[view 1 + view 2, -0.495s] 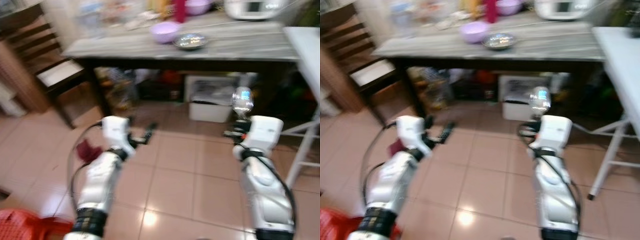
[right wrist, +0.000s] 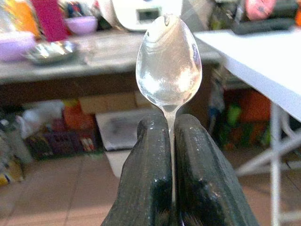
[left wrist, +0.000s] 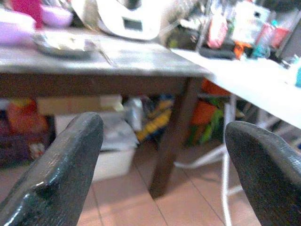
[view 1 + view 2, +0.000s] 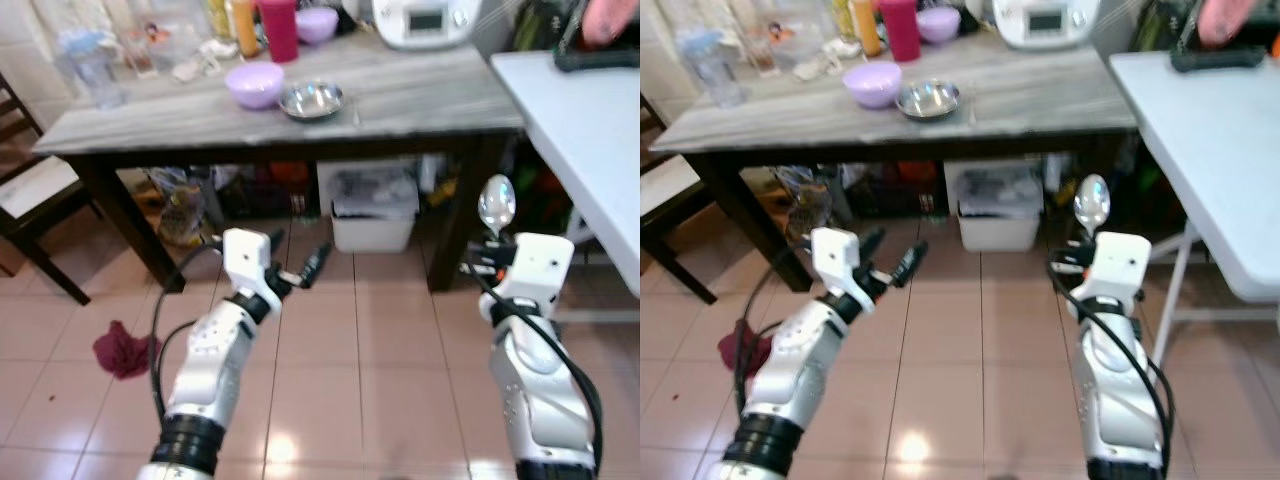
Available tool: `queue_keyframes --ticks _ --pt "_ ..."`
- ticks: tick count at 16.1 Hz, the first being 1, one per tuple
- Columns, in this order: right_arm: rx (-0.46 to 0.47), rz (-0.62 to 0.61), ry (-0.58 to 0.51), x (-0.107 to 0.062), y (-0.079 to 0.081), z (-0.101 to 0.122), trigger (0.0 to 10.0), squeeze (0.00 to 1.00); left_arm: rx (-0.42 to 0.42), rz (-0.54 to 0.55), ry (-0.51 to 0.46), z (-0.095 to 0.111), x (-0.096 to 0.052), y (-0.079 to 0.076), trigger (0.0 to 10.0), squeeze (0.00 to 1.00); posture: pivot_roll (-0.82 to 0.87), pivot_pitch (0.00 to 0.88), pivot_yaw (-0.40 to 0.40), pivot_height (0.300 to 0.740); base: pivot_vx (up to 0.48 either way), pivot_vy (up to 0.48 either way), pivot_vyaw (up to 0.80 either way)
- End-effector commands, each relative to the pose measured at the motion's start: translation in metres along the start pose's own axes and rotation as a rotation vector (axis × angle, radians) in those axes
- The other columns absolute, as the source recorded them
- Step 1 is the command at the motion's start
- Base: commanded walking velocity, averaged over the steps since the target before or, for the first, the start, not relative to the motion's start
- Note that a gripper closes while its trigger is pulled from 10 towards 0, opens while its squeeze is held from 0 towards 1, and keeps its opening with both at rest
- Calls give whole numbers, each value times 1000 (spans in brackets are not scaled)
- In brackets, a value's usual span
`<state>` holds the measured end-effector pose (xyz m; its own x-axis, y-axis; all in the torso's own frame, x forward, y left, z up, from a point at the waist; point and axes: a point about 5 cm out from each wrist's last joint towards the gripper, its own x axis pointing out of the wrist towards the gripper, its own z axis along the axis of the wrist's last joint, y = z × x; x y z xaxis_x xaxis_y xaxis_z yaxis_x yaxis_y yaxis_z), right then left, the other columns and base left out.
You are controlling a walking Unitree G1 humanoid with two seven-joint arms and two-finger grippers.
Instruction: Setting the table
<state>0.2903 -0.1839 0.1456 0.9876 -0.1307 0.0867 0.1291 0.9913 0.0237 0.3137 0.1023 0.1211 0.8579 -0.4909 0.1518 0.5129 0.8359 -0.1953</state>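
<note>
The spoon (image 2: 168, 63) stands upright, bowl up, its handle pinched between the 2 closed fingers of the right tool (image 2: 173, 155), held above the tiled floor (image 4: 350, 370) in front of the grey wooden counter (image 4: 420, 95). The white counter (image 4: 580, 130) lies to its right. The left tool (image 4: 300, 268) hangs empty with its fingers spread apart. On the grey counter, a steel bowl (image 4: 311, 99) sits just beside a lilac bowl (image 4: 254, 84).

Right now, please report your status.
Right gripper shut on spoon, bowl up. Left gripper open, empty. Table ahead, not reached.
</note>
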Motion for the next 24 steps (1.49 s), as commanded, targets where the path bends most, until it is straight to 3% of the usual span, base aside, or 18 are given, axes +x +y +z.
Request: queue_keyframes --ticks 1,4,8,11,24 --pt "0 28 -15 -1 8 3 10000 0 10 47 7 0 -7 10 10000 0 -267 83 88 740 360 0 0" --pt "-29 18 -48 -2 6 7 10000 0 86 150 -23 5 -13 23 10000 0 -268 79 92 740 345 0 0" --pt "-63 7 -61 -7 -1 6 10000 0 183 280 -30 9 -42 47 10000 0 -258 79 94 740 345 0 0" --pt "-74 -2 -57 -10 -4 3 10000 0 200 324 6 0 -62 53 10000 0 -245 83 92 740 385 0 160" --pt "-71 6 -67 -6 -4 7 10000 0 130 280 -11 -2 -46 32 10000 0 -265 79 90 740 407 0 109"
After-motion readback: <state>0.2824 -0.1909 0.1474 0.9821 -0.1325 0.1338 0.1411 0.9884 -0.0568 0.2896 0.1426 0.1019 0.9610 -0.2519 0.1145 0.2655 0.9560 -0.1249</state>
